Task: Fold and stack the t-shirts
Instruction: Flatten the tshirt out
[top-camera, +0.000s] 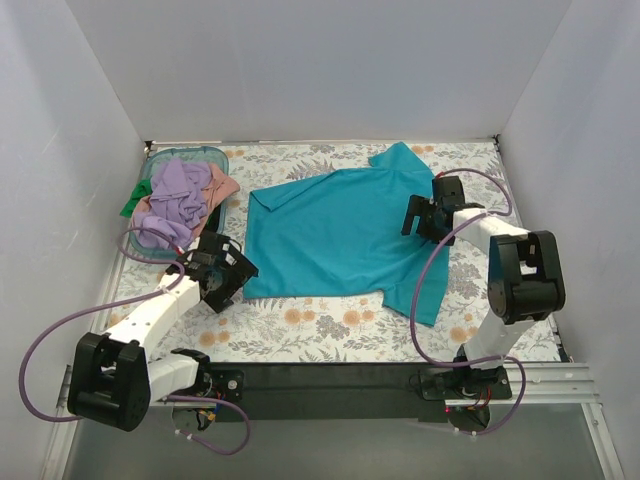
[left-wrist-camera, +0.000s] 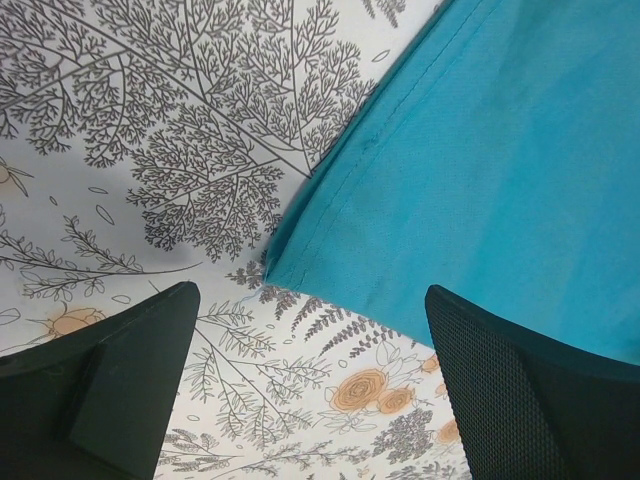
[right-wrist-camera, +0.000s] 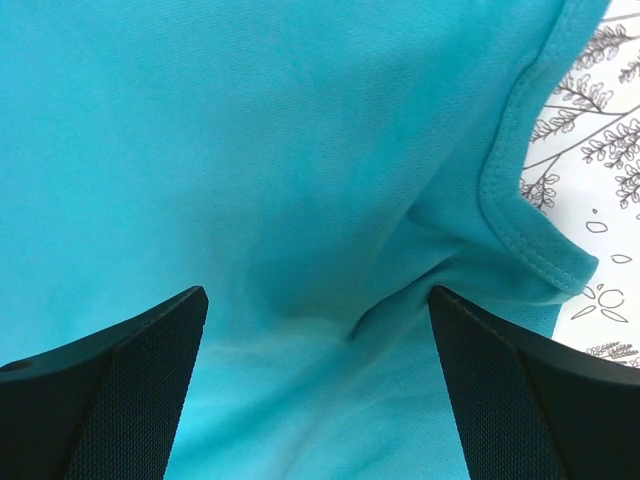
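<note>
A teal-blue t-shirt (top-camera: 335, 232) lies spread flat on the floral tablecloth in the middle. My left gripper (top-camera: 235, 285) is open and empty just over the shirt's near left hem corner (left-wrist-camera: 272, 262), which shows between its fingers (left-wrist-camera: 130, 385) in the left wrist view. My right gripper (top-camera: 412, 218) is open over the shirt's right side near the collar; the right wrist view shows wrinkled teal cloth (right-wrist-camera: 300, 200) and the collar edge (right-wrist-camera: 520, 210) between its fingers (right-wrist-camera: 520, 400). Lavender (top-camera: 175, 200), salmon-pink (top-camera: 224, 187) and green (top-camera: 131, 205) shirts are heaped at the far left.
A teal plastic basket (top-camera: 210, 153) sits at the far left under the heap of shirts. White walls close in the table on three sides. Purple cables loop from both arms. The black mounting rail (top-camera: 330, 378) runs along the near edge.
</note>
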